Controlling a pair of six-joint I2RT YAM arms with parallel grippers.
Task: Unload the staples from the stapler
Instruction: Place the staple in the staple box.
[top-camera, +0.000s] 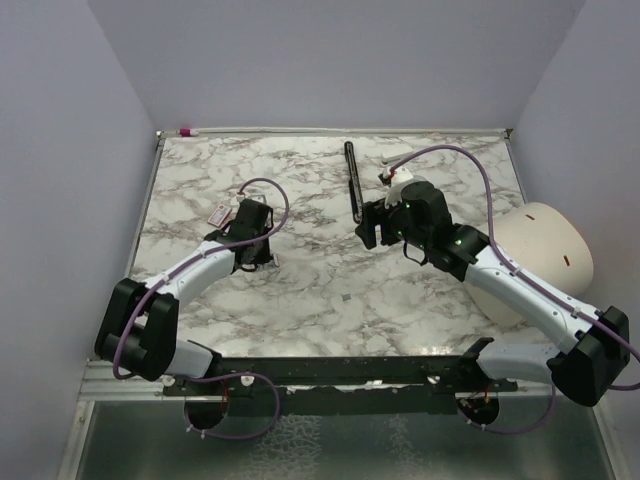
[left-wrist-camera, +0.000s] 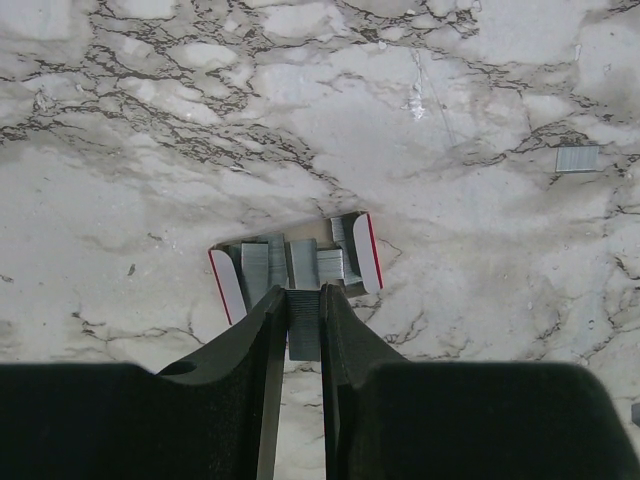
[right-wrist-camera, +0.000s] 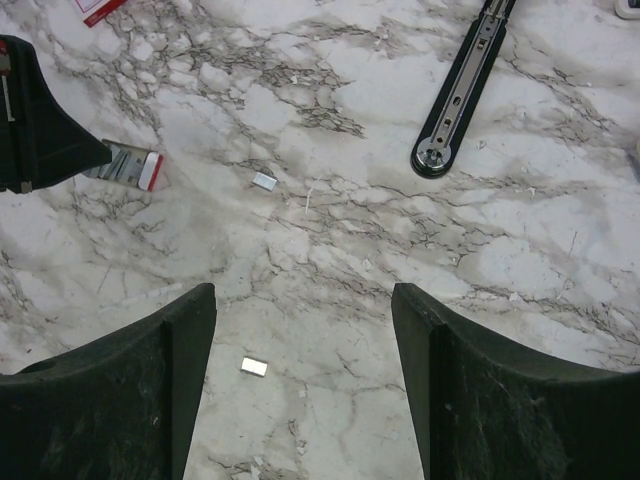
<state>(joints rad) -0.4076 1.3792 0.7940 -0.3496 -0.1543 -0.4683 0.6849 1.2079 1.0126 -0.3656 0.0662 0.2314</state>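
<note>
Only the left wrist view shows the left gripper (left-wrist-camera: 303, 296) pinched tight on a strip of staples (left-wrist-camera: 303, 338), a red-edged box (left-wrist-camera: 368, 252) of more strips just past its tips. The right gripper (right-wrist-camera: 303, 298) gapes wide above loose bits (right-wrist-camera: 254, 367). Farther ahead, to its right, lies the stapler (right-wrist-camera: 463, 90), long axis running away from it, round end nearest.
</note>
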